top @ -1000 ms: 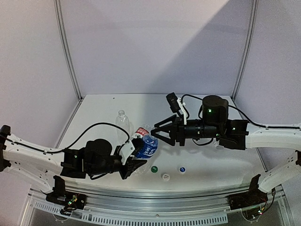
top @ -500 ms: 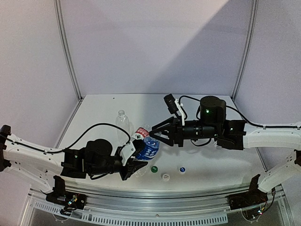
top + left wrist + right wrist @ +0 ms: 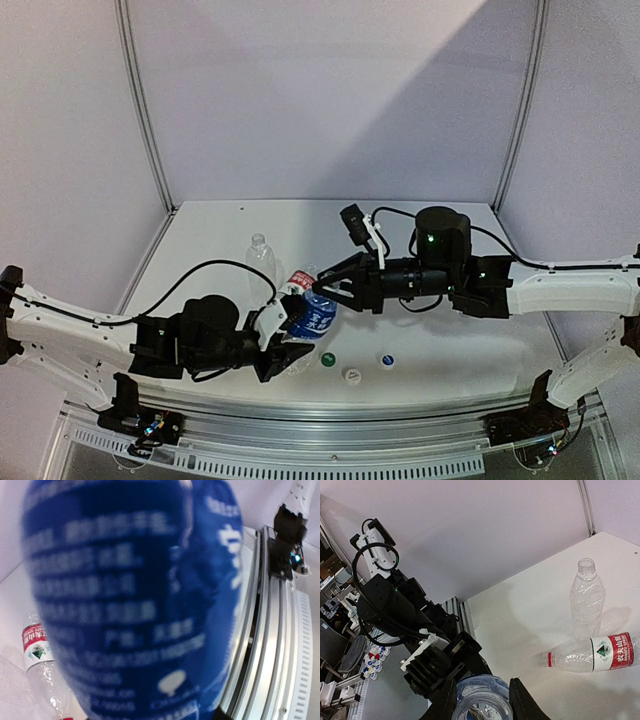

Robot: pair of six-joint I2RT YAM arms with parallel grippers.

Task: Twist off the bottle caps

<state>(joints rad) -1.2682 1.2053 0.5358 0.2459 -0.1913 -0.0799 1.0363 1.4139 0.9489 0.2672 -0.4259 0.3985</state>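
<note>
At centre, left jaws opening around blue-label bottle (image 3: pixel 318 316); right jaws' grip unclear, cap hidden.

blue-label bottle (image 3: pixel 318 318): clear thin plastic, shiny
its label (image 3: pixel 125 605): glossy printed film
upright bottle (image 3: pixel 586 597): clear ribbed plastic, shiny
table (image 3: pixel 230 225): white, matt, smooth
rail (image 3: pixel 252 645) at near edge: bare grooved metal, dull sheen

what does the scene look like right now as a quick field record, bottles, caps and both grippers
left gripper: opening around the blue-label bottle, which is tilted
right gripper: set either side of that bottle's top; grip unclear
unlabelled bottle: upright, mouth open
red-label bottle: lying on its side beside the upright one
loose caps: green cap, white cap, blue cap, all on the table towards the near edge
</note>
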